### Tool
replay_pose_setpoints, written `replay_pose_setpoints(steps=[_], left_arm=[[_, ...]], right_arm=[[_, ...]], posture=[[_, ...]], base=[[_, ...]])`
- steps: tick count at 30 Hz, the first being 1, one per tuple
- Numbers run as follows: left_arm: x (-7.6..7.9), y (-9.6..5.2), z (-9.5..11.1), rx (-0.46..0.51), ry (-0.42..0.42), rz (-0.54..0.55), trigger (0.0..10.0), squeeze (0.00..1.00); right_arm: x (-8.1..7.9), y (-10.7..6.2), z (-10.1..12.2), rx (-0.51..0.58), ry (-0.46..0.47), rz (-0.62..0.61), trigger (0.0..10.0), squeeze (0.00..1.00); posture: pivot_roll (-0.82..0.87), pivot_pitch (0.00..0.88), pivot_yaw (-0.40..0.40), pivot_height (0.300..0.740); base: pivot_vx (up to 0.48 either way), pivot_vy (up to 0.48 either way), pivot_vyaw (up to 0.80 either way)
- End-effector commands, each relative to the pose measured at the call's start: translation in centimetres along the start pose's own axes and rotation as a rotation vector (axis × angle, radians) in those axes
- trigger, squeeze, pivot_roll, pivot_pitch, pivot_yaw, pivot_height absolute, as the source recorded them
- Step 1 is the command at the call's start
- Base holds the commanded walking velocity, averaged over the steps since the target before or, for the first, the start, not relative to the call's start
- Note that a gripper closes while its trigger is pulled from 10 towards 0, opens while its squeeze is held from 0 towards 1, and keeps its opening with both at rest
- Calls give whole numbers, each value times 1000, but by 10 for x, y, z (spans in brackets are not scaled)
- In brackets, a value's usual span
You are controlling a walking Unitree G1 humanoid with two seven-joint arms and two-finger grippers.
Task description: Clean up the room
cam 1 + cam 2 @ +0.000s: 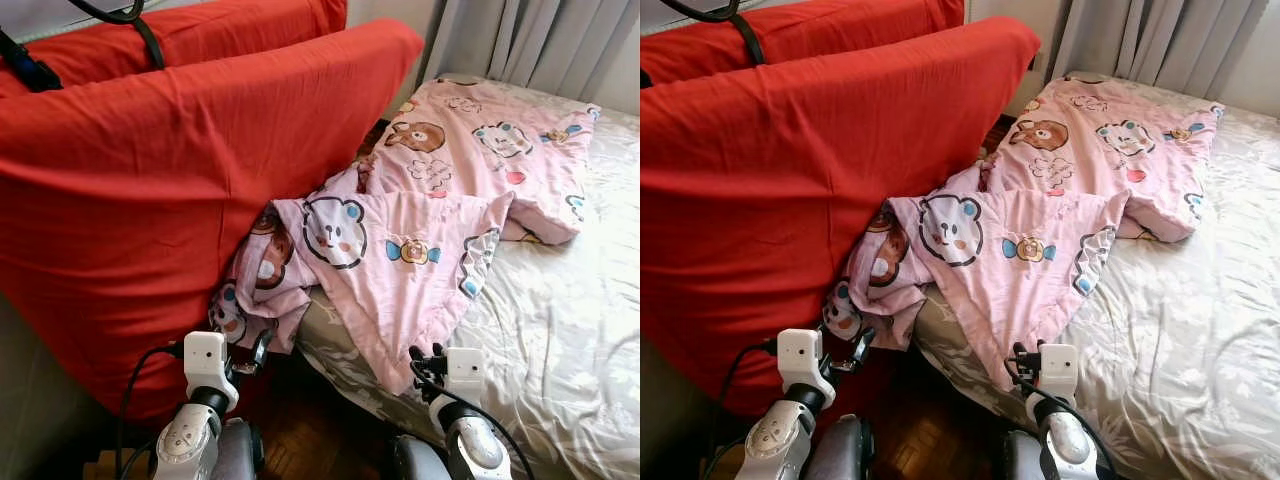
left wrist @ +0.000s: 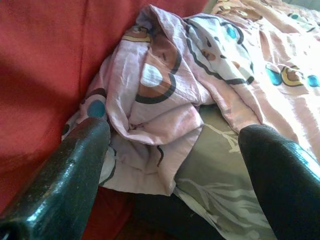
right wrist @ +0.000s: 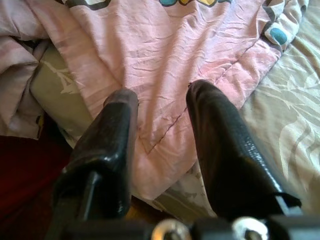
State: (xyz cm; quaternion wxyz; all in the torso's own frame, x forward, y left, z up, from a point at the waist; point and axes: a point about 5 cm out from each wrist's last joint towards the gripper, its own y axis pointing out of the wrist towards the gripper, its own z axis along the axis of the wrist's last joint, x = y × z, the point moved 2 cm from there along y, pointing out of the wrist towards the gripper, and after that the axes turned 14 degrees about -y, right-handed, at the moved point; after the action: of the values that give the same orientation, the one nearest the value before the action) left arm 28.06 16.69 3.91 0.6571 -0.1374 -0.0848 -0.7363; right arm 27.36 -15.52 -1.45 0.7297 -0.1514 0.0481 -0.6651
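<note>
Between the red cushion (image 1: 170, 190) and bed (image 1: 570, 330), the pink blanket (image 1: 400, 250) bunches, its end hanging in plain sight over the bed's edge; left gripper (image 2: 170, 165) gapes wide, right gripper (image 3: 160, 125) part-open, both holding nothing.

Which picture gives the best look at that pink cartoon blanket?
The left eye view: the whole pink blanket spreads over the bed beside the red cushion. The wrist views show only crumpled parts.
</note>
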Motion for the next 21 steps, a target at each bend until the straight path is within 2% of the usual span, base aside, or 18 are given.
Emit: replay_pose_setpoints(steps=[1,21], left_arm=[[0,0,-1,-6,0,5,10000,0],[0,-2,-1,-5,0,-2,10000,0]], right_arm=[[0,1,-1,-10,-2,5,10000,0],[-2,4,1,-15,-11,22,10000,0]], posture=[[-48,114,-58,620],[-47,112,-59,620]], base=[[259,0,594],[276,0,0]])
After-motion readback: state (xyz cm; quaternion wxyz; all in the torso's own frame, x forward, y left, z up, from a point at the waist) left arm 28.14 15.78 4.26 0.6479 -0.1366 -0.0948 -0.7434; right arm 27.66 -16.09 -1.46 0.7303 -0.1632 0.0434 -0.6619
